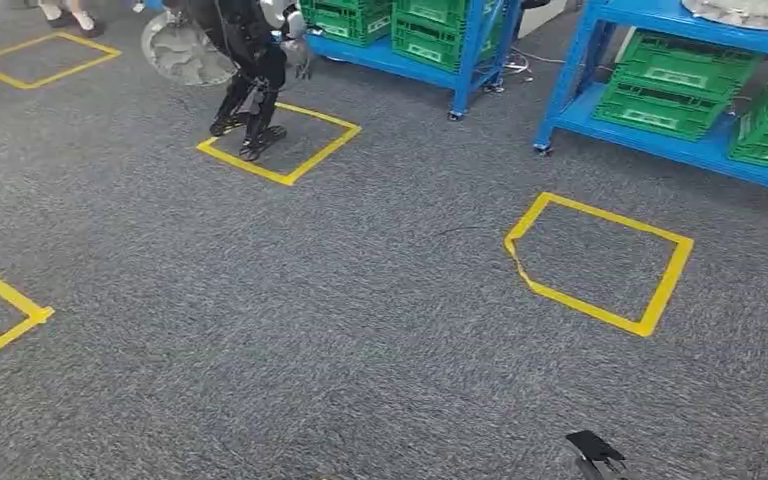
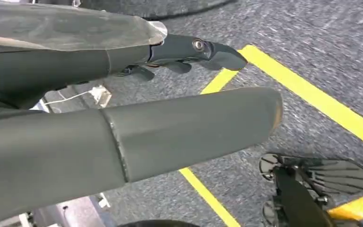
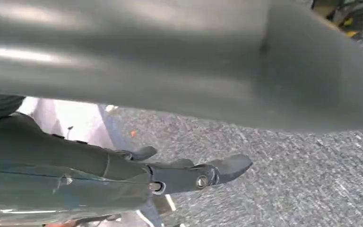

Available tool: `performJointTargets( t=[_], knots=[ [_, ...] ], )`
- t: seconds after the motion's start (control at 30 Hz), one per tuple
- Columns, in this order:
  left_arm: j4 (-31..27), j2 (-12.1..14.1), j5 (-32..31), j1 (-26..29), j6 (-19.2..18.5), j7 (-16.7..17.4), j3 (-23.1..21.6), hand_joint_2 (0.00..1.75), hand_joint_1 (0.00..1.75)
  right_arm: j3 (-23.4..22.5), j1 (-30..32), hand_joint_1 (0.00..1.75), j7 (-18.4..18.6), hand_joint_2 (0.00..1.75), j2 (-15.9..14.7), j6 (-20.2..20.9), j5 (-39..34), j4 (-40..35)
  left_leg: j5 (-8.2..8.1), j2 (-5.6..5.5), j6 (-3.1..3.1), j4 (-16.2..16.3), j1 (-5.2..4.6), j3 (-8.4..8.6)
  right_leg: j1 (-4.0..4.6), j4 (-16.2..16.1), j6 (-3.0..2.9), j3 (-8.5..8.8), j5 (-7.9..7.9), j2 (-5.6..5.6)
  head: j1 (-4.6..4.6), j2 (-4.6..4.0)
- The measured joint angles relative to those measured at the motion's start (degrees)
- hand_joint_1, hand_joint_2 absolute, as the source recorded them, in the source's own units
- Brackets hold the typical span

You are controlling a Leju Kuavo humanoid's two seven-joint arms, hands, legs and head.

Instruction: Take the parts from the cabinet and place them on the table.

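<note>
Nothing is carried yet, by my reading. Head view: the blue cabinet (image 1: 660, 125) with green crates (image 1: 660, 95) stands ahead across grey carpet, beyond a yellow floor square (image 1: 600, 262); the parts are presumably there. Left wrist view: the left hand (image 2: 170, 94) hangs spread, holding nothing. Right wrist view: the right hand (image 3: 179, 142) likewise, fingers apart and bare. Fetching and placing remain.

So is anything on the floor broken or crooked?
Yes. The yellow tape square in front of the blue rack is bent out of shape: its near-left corner is dented and the tape there looks wrinkled. The tape square under the other robot looks straight.
</note>
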Motion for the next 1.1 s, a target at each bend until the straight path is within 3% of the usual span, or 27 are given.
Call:
performJointTargets(
  t=[0.07, 0.13, 0.17, 0.2, 0.27, 0.3, 0.33, 0.4, 0.43, 0.47, 0.5, 0.63, 0.67, 0.7, 0.73, 0.8, 0.83, 0.87, 0.9, 0.97, 1.0, 1.03, 1.1],
  knots=[
    [0.0, 0.02, -0.07, -0.09, -0.02, -0.09, 0.0, 0.0, 0.0, 0.0, 0.08, 0.0, -0.02, 0.0, 0.0, 0.0, 0.0, 0.02, 0.05, 0.5, -0.39, -0.17, 0.07, 0.11, 0.39, 0.18, -0.53, -0.36, -0.15, 0.66, -0.75, 0.0],
    [0.0, 0.02, -0.15, -0.08, -0.02, -0.09, 0.0, 0.0, 0.0, 0.0, 0.08, 0.0, -0.02, 0.0, 0.0, 0.0, -0.15, 0.02, -0.42, 0.63, -1.13, 0.29, 0.16, 0.0, 0.12, -0.11, -1.31, -0.14, 0.3, 1.41, -0.7, 0.0],
    [0.0, -0.04, -0.17, -0.12, -0.02, -0.11, 0.0, 0.0, 0.0, 0.0, 0.06, 0.0, -0.02, 0.0, 0.0, 0.0, -0.2, 0.02, -2.33, -1.0, -1.47, 2.64, 0.38, -0.87, 0.08, -0.1, -1.47, -0.24, 0.38, 1.7, -1.2, 0.0],
    [0.0, 0.0, -0.2, -0.11, -0.02, -0.15, 0.0, 0.0, 0.0, 0.0, 0.05, 0.0, 0.0, 0.0, 0.0, 0.0, -0.2, 0.02, -4.87, -2.05, -1.62, 6.92, 0.4, -2.79, 0.1, -0.1, -1.63, -0.35, 0.48, 1.91, -1.6, 0.0],
    [0.0, 0.07, -0.33, 0.0, -0.02, -0.15, 0.0, 0.0, 0.0, 0.0, 0.01, 0.0, 0.0, 0.0, 0.0, 0.02, -0.2, 0.02, -9.44, -2.88, -1.78, 17.53, 0.39, -7.9, 0.23, -0.08, -1.86, -0.59, 0.57, 2.52, -1.94, 0.0],
    [0.0, 0.07, -0.33, 0.08, -0.02, -0.15, 0.0, 0.0, 0.0, 0.0, 0.03, 0.0, 0.0, 0.0, 0.0, 0.02, -0.22, 0.04, -10.17, -2.96, -1.71, 20.78, 0.39, -9.62, 0.27, -0.07, -1.88, -0.65, 0.59, 3.0, -2.01, 0.0],
    [0.0, 0.05, -0.33, 0.2, -0.02, -0.15, 0.0, 0.0, 0.0, 0.0, 0.04, 0.0, 0.04, 0.0, 0.0, 0.02, -0.22, 0.04, -9.39, -2.98, -1.58, 21.06, 0.39, -10.02, 0.28, -0.06, -1.88, -0.64, 0.59, 3.49, -2.03, 0.0],
    [0.0, 0.0, -0.33, 0.25, -0.02, -0.13, 0.0, 0.0, 0.0, 0.0, 0.03, 0.0, 0.04, 0.0, 0.0, 0.02, -0.22, 0.04, -4.24, -3.2, -0.96, 13.36, 0.37, -6.65, 0.33, -0.06, -1.87, -0.42, 0.59, 4.64, -2.1, 0.0],
    [0.0, 0.0, -0.33, 0.19, -0.02, -0.15, 0.0, 0.0, 0.0, 0.0, 0.03, 0.0, 0.04, 0.0, 0.0, 0.02, -0.22, 0.04, -1.08, -3.8, -0.52, 6.7, 0.3, -3.5, 0.36, -0.06, -1.84, -0.25, 0.59, 5.24, -2.12, 0.0],
    [0.0, 0.11, -0.33, 0.16, -0.02, -0.13, 0.0, 0.0, 0.0, 0.02, 0.02, 0.0, 0.02, 0.0, 0.02, 0.02, -0.22, 0.04, 0.69, -5.32, -0.07, 1.54, 0.29, -1.08, 0.31, -0.07, -1.79, -0.24, 0.59, 5.56, -2.16, 0.0],
    [0.0, 0.22, -0.33, 0.1, -0.02, -0.13, 0.0, 0.0, 0.0, 0.04, 0.03, 0.0, 0.02, 0.0, 0.02, 0.02, -0.22, 0.04, -0.14, -6.49, -0.02, 0.52, 0.27, -0.73, 0.24, -0.08, -1.64, -0.36, 0.66, 5.76, -2.21, 0.0],
    [0.0, 0.29, -0.28, -0.09, -0.02, -0.13, 0.0, 0.0, 0.0, 0.04, 0.03, 0.0, 0.09, 0.0, 0.04, 0.2, -0.22, 0.04, 0.53, -4.89, 0.65, 0.1, -0.22, -0.88, 0.1, -0.4, -0.28, -0.93, 1.02, 7.25, -2.14, 0.0],
    [0.0, 0.09, -0.15, -0.13, -0.02, -0.11, 0.0, 0.0, 0.0, 0.04, 0.03, 0.0, 0.15, 0.0, 0.02, 0.22, -0.17, 0.04, 1.0, -4.12, 1.04, -0.89, 0.28, -0.58, 0.11, 0.72, -0.16, -1.01, 0.3, 6.25, -2.17, 0.0],
    [0.0, 0.09, -0.09, -0.08, -0.02, -0.02, 0.0, 0.0, 0.0, 0.07, 0.04, 0.0, 0.26, 0.0, 0.02, 0.28, -0.13, 0.07, 1.07, -3.91, 1.19, -1.14, 0.24, -0.4, 0.44, 2.86, 0.07, -1.92, -1.44, 3.84, -1.76, 0.0],
    [0.0, 0.11, 0.04, -0.08, -0.02, -0.02, 0.0, 0.0, 0.0, 0.09, -0.02, 0.0, 0.31, 0.0, 0.02, 0.28, -0.11, 0.07, 1.08, -3.47, 1.45, -1.17, 0.21, -0.39, 0.37, 7.32, 0.26, -4.02, -4.28, 2.58, -1.31, 0.0],
    [0.0, 0.02, 0.37, 0.03, 0.02, 0.28, 0.0, 0.0, 0.0, 0.2, -0.22, 0.0, 0.55, 0.0, 0.02, 0.31, 0.02, 0.07, 1.06, -2.54, 1.47, -1.11, 0.15, -0.45, 0.19, 16.41, 0.65, -8.03, -8.35, 2.09, -0.66, 0.0],
    [0.0, 0.02, 0.48, 0.05, 0.04, 0.61, 0.0, 0.0, 0.0, 0.28, -0.21, 0.0, 0.7, 0.0, 0.02, 0.39, 0.07, 0.07, 1.04, -2.09, 1.45, -1.07, 0.15, -0.46, 0.14, 18.56, 0.85, -8.91, -8.66, 2.04, -0.55, 0.0],
    [0.0, 0.02, 0.52, 0.06, 0.04, 0.79, 0.0, 0.0, 0.0, 0.31, -0.2, 0.0, 0.85, 0.0, 0.02, 0.42, 0.07, 0.07, 0.99, -1.67, 1.43, -1.01, 0.15, -0.44, 0.08, 17.71, 0.95, -8.41, -7.63, 1.94, -0.42, 0.0],
    [0.0, -0.02, 0.55, 0.05, 0.04, 0.79, 0.0, 0.0, 0.0, 0.33, -0.2, 0.0, 0.85, 0.0, 0.02, 0.46, 0.07, 0.07, 0.91, -1.26, 1.36, -0.92, 0.16, -0.41, 0.03, 14.13, 0.96, -6.59, -5.4, 1.77, -0.31, 0.0],
    [0.0, -0.17, 0.55, 0.03, 0.04, 0.79, 0.0, 0.0, 0.0, 0.37, -0.32, 0.0, 0.85, 0.0, 0.0, 0.48, 0.07, 0.07, 0.59, -0.48, 0.91, -0.62, 0.22, -0.19, 0.02, 3.19, 0.84, -0.75, -0.51, 0.18, 0.06, 0.0],
    [0.0, -0.11, 0.55, 0.04, 0.04, 0.79, 0.0, 0.0, 0.0, 0.39, -0.42, 0.0, 0.83, 0.0, 0.02, 0.5, 0.07, 0.07, 0.31, -0.14, 0.52, -0.28, -0.27, -0.21, 0.27, -0.09, 0.73, 0.6, -0.67, -1.72, 0.33, 0.0],
    [0.0, -0.04, 0.55, 0.01, 0.04, 0.81, 0.0, 0.0, 0.0, 0.44, -0.55, 0.0, 0.79, 0.0, 0.02, 0.66, 0.07, 0.07, 0.16, 0.08, 0.32, 0.07, -0.34, -0.34, 0.4, -0.11, 0.03, 0.46, -0.3, -0.73, 0.37, 0.0],
    [0.0, -0.04, 0.55, -0.12, 0.04, 0.79, 0.0, 0.0, 0.0, 0.52, -0.44, 0.0, 0.61, 0.0, 0.04, 0.72, 0.07, 0.09, 0.2, 0.63, 0.04, 0.03, -0.26, -0.27, 0.52, 0.09, -0.49, 0.18, -0.32, 0.12, -0.51, 0.0]
  ],
)
